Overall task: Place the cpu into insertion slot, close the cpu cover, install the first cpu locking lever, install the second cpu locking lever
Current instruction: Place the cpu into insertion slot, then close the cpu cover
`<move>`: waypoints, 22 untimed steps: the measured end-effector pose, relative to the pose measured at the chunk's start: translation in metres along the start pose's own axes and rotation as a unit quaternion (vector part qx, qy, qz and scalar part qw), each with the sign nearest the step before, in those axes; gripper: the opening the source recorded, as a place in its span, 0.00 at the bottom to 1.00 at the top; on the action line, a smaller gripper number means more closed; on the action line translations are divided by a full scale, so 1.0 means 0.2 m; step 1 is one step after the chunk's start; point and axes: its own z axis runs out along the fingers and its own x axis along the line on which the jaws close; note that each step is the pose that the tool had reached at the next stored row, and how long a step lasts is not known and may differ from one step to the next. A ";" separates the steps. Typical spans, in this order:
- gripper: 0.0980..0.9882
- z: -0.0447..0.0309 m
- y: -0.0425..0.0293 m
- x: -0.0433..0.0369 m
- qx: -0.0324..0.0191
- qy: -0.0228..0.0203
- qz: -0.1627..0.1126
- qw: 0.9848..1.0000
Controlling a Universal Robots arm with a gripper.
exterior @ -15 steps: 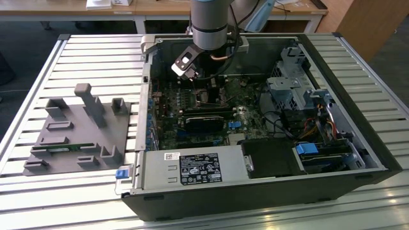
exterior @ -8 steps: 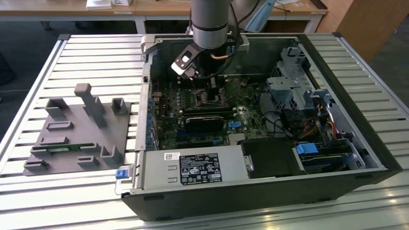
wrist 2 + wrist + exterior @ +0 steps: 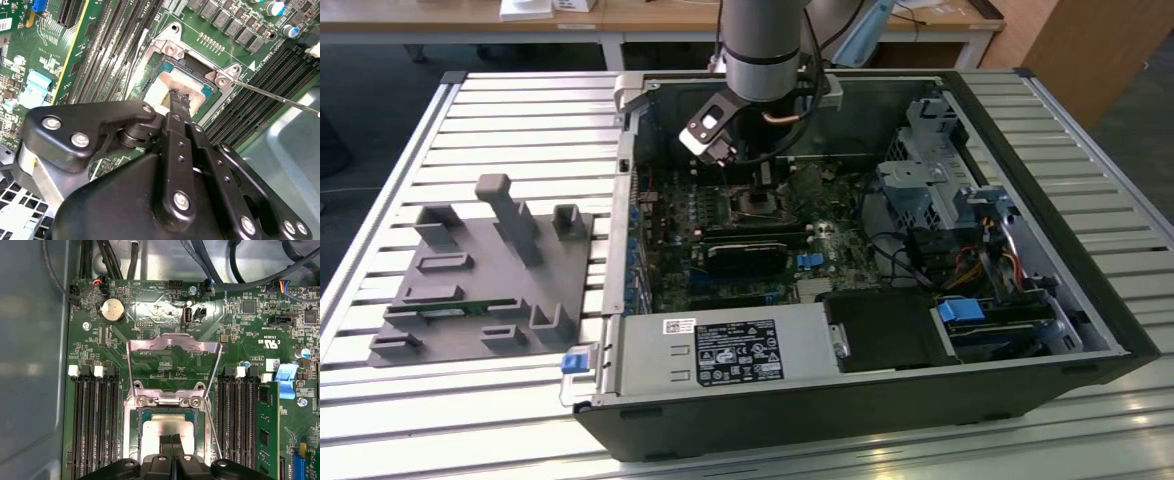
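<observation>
The cpu (image 3: 165, 426), a flat silver square, lies inside the insertion slot (image 3: 137, 436) on the green motherboard. My gripper (image 3: 171, 442) hovers right over the chip's middle with its two black fingers pressed together and nothing between them. In the second wrist view the gripper (image 3: 178, 100) has its tips at or just above the cpu (image 3: 170, 80); contact cannot be told. The cpu cover (image 3: 172, 346), a grey metal frame, stands swung open beyond the slot. A thin locking lever (image 3: 212, 432) slants beside the slot, unlatched. In the exterior view the gripper (image 3: 727, 150) reaches into the open computer case (image 3: 854, 410).
Memory slots (image 3: 95, 425) flank the socket on both sides. A black block (image 3: 754, 252) sits on the board nearer the power supply (image 3: 720, 350). Drive cages and cables (image 3: 947, 200) fill the exterior view's right. A grey fixture with posts (image 3: 487, 270) lies outside the case.
</observation>
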 end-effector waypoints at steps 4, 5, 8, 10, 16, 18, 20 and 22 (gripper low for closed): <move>0.01 -0.003 0.001 0.000 0.000 0.000 0.000 1.000; 0.01 -0.005 0.001 0.000 0.000 0.000 0.000 1.000; 0.01 -0.009 0.001 0.000 0.000 0.000 0.000 1.000; 0.01 -0.013 0.001 0.000 0.000 0.000 0.000 1.000; 0.01 -0.021 0.001 0.000 0.000 0.000 0.000 1.000; 0.01 -0.027 0.002 0.000 0.000 0.001 0.000 1.000; 0.01 -0.029 0.002 0.000 0.000 0.001 0.000 1.000; 0.01 -0.032 0.002 0.000 0.000 0.001 0.000 1.000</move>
